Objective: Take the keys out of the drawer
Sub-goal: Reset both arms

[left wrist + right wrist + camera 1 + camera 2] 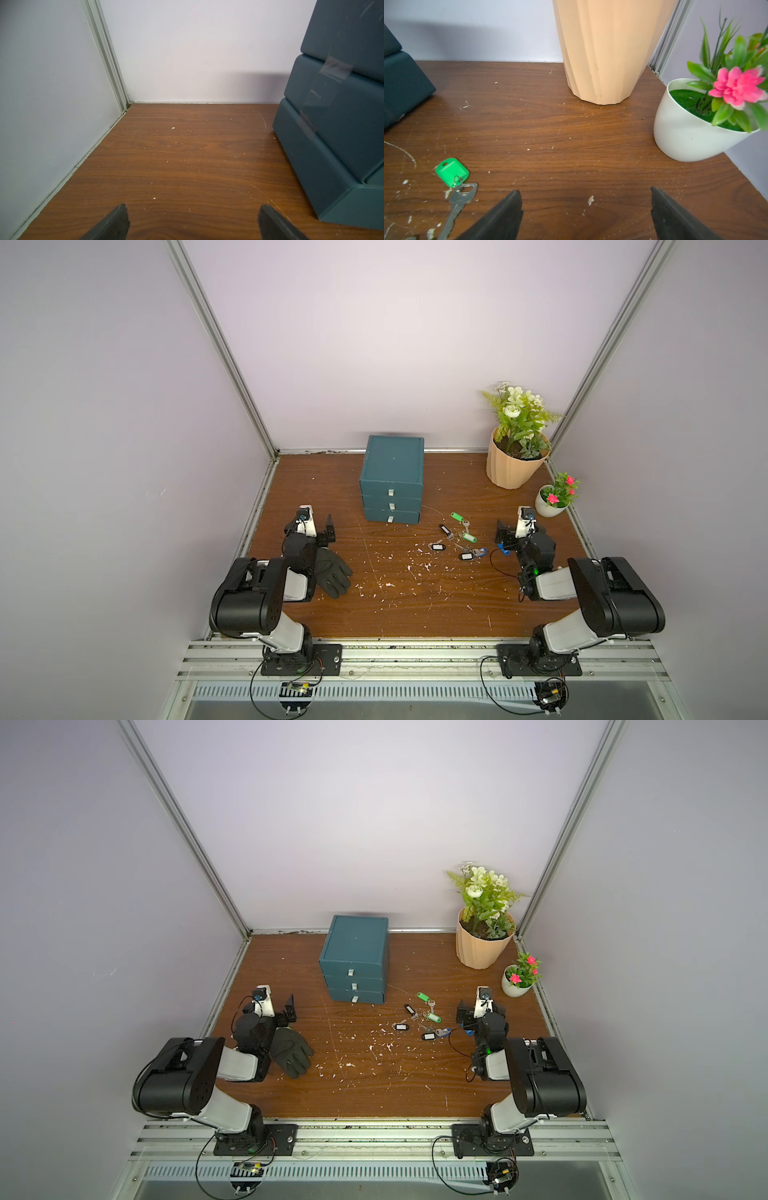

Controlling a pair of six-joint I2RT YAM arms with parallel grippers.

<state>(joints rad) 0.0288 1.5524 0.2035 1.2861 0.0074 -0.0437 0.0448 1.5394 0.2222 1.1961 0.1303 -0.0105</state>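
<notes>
We find the keys (469, 537) scattered on the worktop (316, 497) just right of the shut drawers (392, 472), the left claw (193, 207) spread, empty, left of the drawers, and the right claw (585, 192) spread, empty, right of the keys.

Bare tabletop (453, 481) between drawer unit (392, 485) and peach pot (511, 466); keys (468, 537) scattered nearer

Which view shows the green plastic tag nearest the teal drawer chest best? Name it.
The right wrist view: that green plastic tag and its silver key appear large and sharp. In both top views the tag is tiny; the left wrist view misses it.
</notes>
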